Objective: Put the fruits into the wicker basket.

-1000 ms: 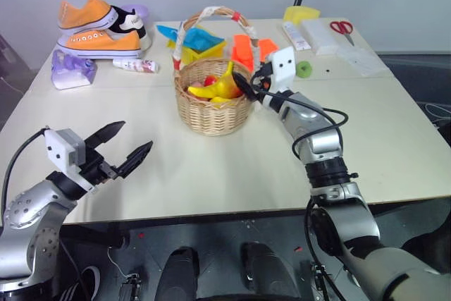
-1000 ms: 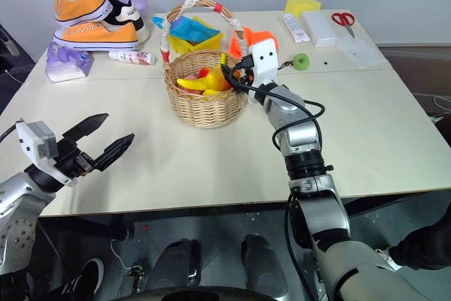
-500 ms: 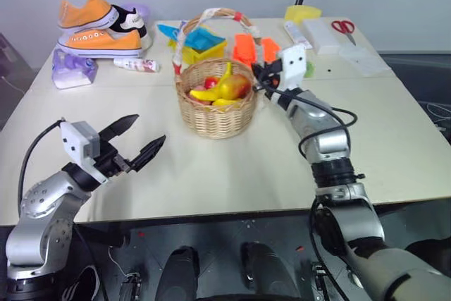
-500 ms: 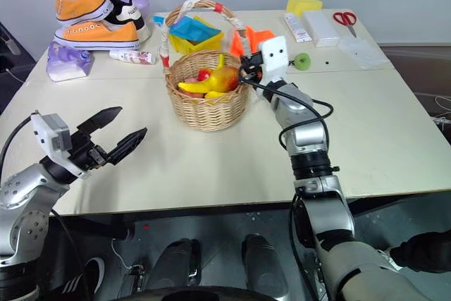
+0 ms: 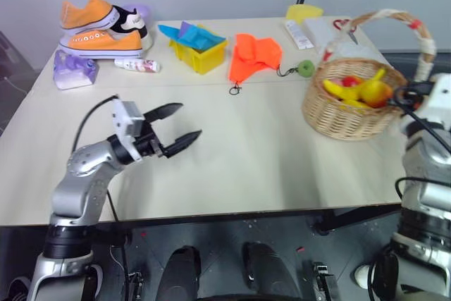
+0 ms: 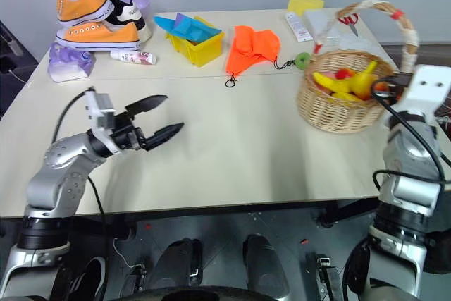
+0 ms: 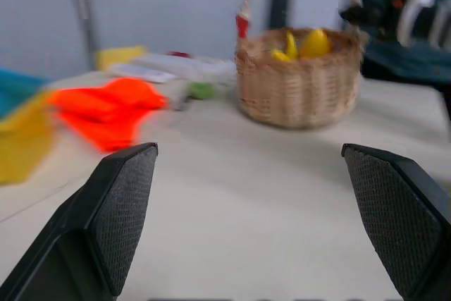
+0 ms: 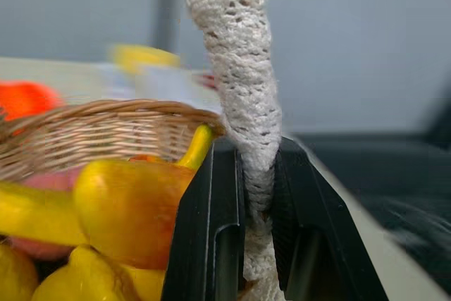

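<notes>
Several fruits, banana (image 5: 340, 91) and mango (image 5: 373, 91) among them, lie inside the wicker basket (image 5: 352, 112)
Basket place: near the table's (image 5: 239, 160) right edge, upright
Right gripper (image 8: 257, 195): clamped on the taped handle base, at the basket's right side
Left gripper (image 5: 184, 123): fingers apart, empty, well left of the basket, pointing toward it
Nearer arm: right
Judgement: fruits are in; task looks near complete

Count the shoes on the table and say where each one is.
3. All at the table's far left corner: one orange shoe in front, the other orange shoe stacked on it, leaning, and a black-and-white shoe beside them. More may be hidden behind.
</notes>
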`<state>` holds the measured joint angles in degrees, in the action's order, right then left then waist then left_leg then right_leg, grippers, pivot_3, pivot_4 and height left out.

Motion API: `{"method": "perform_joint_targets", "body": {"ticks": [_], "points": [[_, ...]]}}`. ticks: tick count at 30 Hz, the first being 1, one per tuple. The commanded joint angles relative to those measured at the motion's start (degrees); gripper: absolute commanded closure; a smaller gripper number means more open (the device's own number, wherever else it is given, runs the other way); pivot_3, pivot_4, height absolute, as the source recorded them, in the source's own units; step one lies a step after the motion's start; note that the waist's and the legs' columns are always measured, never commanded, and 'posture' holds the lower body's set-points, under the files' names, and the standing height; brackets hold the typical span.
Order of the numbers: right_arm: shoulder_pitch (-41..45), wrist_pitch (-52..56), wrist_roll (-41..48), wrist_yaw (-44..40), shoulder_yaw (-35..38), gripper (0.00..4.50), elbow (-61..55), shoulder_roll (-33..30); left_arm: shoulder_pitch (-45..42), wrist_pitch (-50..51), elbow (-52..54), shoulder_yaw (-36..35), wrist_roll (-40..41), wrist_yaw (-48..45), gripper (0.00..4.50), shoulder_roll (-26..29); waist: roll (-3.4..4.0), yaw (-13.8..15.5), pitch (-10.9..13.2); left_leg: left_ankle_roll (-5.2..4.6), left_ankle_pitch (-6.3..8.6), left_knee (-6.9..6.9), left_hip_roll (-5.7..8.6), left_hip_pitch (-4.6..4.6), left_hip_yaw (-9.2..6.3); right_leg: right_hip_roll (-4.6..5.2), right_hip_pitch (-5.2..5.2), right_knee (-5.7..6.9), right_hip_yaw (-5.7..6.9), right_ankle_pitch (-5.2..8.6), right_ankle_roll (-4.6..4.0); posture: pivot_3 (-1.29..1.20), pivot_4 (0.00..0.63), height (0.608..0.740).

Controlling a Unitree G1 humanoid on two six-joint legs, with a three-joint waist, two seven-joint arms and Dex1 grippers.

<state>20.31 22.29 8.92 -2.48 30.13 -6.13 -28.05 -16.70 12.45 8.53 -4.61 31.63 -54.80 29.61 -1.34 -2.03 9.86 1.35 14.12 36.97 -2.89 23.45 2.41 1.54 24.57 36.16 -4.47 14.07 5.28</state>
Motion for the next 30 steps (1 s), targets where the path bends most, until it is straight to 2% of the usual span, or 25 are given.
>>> {"method": "perform_joint_targets", "body": {"ticks": [1,7,11,13,15,17,22,26,30], "points": [[-1.9,1.7,-1.2,5.4,4.3,4.46,-10.2,0.6,-3.4,-3.4,-3.5,3.8,-1.5,-4.7,0.00,-1.9,0.06,-0.5,0.0,0.00,0.00,0.00,0.00,-0.01,0.01,0.00,0.00,0.00,-0.02,0.00,0.00,0.00,0.150,0.740],[-4.9,5.5,-0.4,10.9,6.9,4.46,-15.9,5.4,-9.8,-5.7,-9.4,6.1,-2.9,-7.6,0.00,-4.9,0.07,-0.5,0.0,-0.01,0.00,0.10,0.00,-0.06,-0.03,-0.06,-0.05,0.05,-0.07,0.00,0.01,0.00,0.150,0.740],[-6.0,4.8,-1.3,14.6,6.0,4.46,-16.8,10.2,-10.1,-5.7,-10.4,6.5,-3.1,-8.9,0.00,-5.5,0.11,-0.6,0.0,-0.02,0.01,0.06,0.01,-0.06,-0.01,-0.06,-0.04,0.03,-0.09,0.01,0.04,0.00,0.150,0.740],[-6.4,4.5,-1.0,13.8,4.8,4.46,-16.4,10.8,-9.8,-5.7,-10.1,6.4,-3.3,-8.9,0.00,-5.6,0.12,-0.5,0.0,-0.02,0.01,0.05,0.00,-0.05,-0.03,-0.06,-0.04,0.04,-0.08,0.02,0.05,0.00,0.150,0.740],[-6.6,4.6,1.5,12.0,4.1,3.47,-16.8,11.7,-9.2,-5.4,-9.3,6.1,-3.4,-8.8,0.00,-5.5,0.12,-0.5,0.0,-0.02,0.01,0.06,0.01,-0.04,-0.01,-0.04,-0.04,0.03,-0.09,0.02,0.04,0.00,0.150,0.740],[-6.3,4.7,1.0,12.4,3.7,2.72,-16.3,11.4,-8.6,-5.2,-9.0,5.7,-3.3,-8.5,0.00,-5.4,0.12,-0.6,0.0,-0.02,0.01,0.08,0.01,-0.04,0.00,-0.03,-0.05,0.03,-0.09,0.02,0.04,0.00,0.150,0.740],[-5.3,4.2,0.1,13.4,3.5,0.08,-15.5,10.6,-7.8,-4.9,-7.8,5.6,-3.4,-8.0,0.00,-5.2,0.12,-0.5,0.0,-0.03,0.01,0.08,0.01,-0.05,-0.02,-0.03,-0.05,0.04,-0.08,0.02,0.04,0.00,0.150,0.740],[-7.4,3.6,-2.6,13.5,1.4,0.03,-18.9,10.1,-7.6,-4.2,-5.6,5.2,-3.3,-6.6,0.00,-5.0,0.12,-0.5,0.0,-0.03,0.01,0.09,0.01,-0.04,-0.01,-0.02,-0.05,0.03,-0.09,0.02,0.04,0.00,0.150,0.740],[-10.6,4.4,-3.3,15.3,2.8,0.03,-23.3,11.7,-6.7,-4.3,-5.3,4.8,-3.3,-6.0,0.00,-4.7,0.14,-0.5,0.0,-0.02,0.01,0.06,0.01,-0.04,-0.04,-0.03,-0.05,0.03,-0.07,0.03,0.04,0.00,0.150,0.740]]}}
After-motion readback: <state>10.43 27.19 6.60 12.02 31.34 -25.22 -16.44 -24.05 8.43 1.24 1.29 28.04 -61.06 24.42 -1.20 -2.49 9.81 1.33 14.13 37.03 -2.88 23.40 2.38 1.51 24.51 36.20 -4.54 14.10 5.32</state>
